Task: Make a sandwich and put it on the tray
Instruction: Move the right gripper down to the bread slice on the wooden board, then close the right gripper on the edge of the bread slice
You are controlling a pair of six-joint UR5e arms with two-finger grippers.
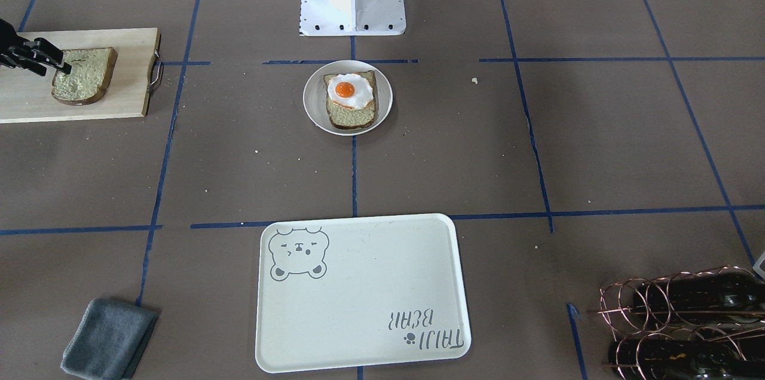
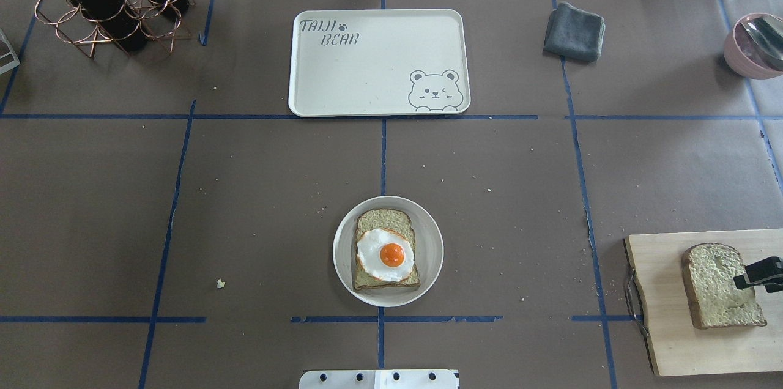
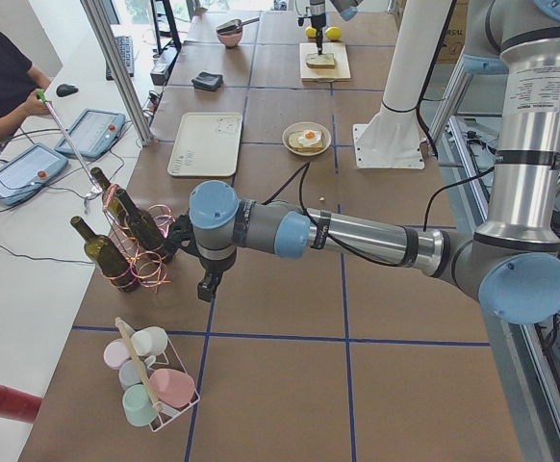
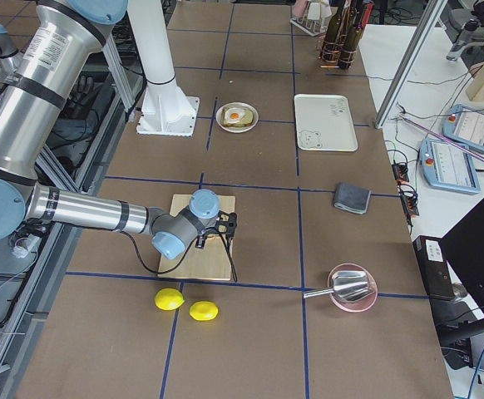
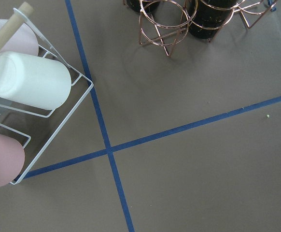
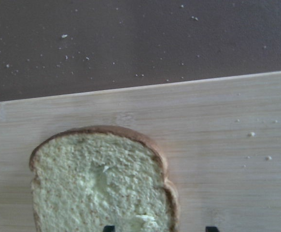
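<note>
- Table (image 2: 257, 205): brown paper crossed by blue tape lines, spread beneath both grippers.
- Tray (image 2: 367, 71): cream, with bear face and grey lettering, nothing on it. Well apart from the right gripper (image 1: 63, 67), off to its left and on the far side of the table from the robot's base.
- Cutting board (image 2: 667, 328): light wood, directly under the right gripper.
- Copper bottle rack (image 2: 92, 16): dark bottles inside, near the left gripper (image 3: 208, 286).
- Plate (image 2: 431, 241): small, round, white. Well to the left of the right gripper, in front of the robot's base and apart from the tray.
- Grey cloth (image 2: 575, 31): folded, well apart from the right gripper, on the table's far side.
- Second slice (image 2: 712, 285): flat on the cutting board, right below the right gripper, not yet on the egg.
- Lower slice (image 2: 384, 221): flat on the plate, under the egg.
- Right gripper: spread apart, clasping nothing. Fingertips (image 6: 109, 229) low at the second slice's edge, one over the crumb, the other past the crust over bare board. Contact with the bread impossible to tell.
- Left gripper: seen only from the side camera, so spread or clenched impossible to tell. Hanging above the table beside a wire cup rack (image 5: 58, 116).
- Egg (image 2: 386, 254): white with orange yolk, on top of the lower slice, well left of the right gripper.
</note>
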